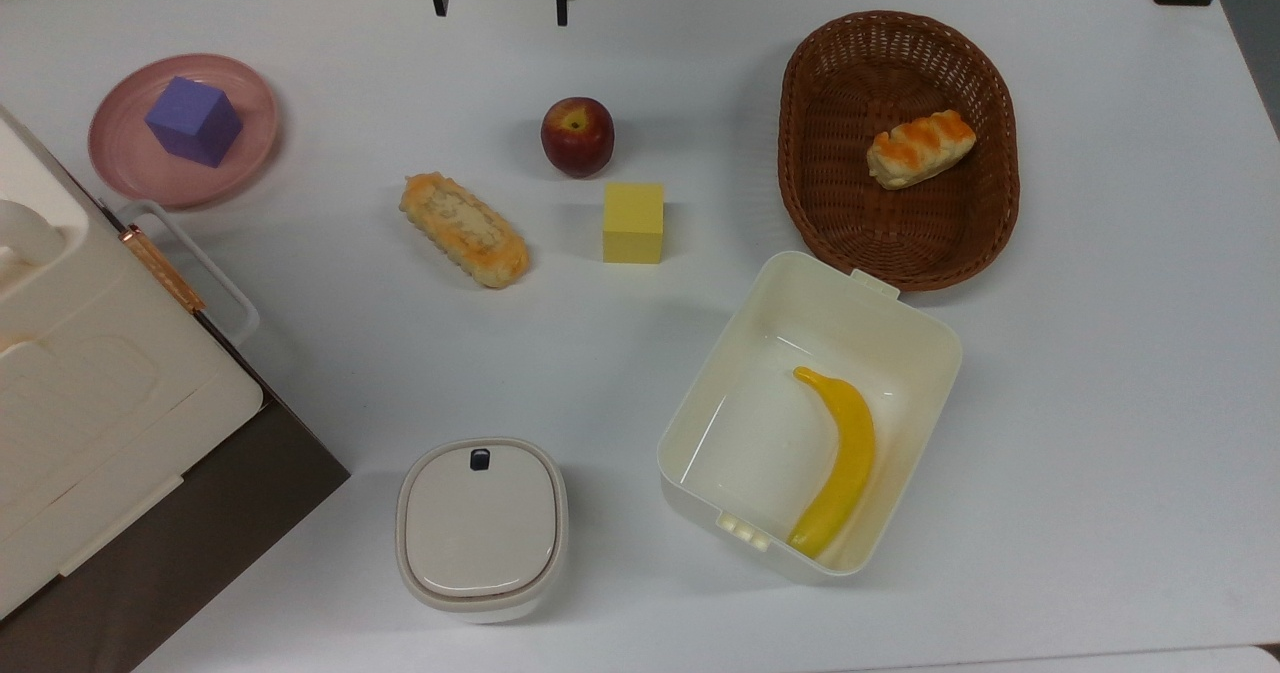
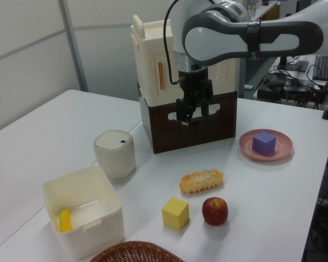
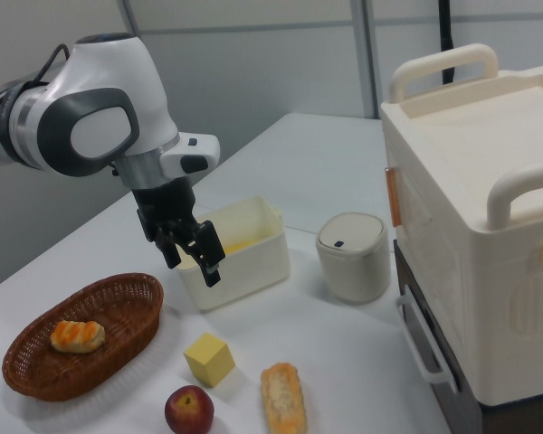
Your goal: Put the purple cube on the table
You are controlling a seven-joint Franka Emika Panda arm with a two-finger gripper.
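The purple cube rests on a round pink plate near the top view's left edge. The white table carries everything. My gripper hangs open and empty in the air at the top view's upper edge, well to the right of the plate there. In the left view it hovers in front of the brown box, left of the plate.
A yellow cube, a red apple and a bread loaf lie mid-table. A wicker basket holds a roll, an open white box holds a banana. A lidded pot and a tall white case stand nearby.
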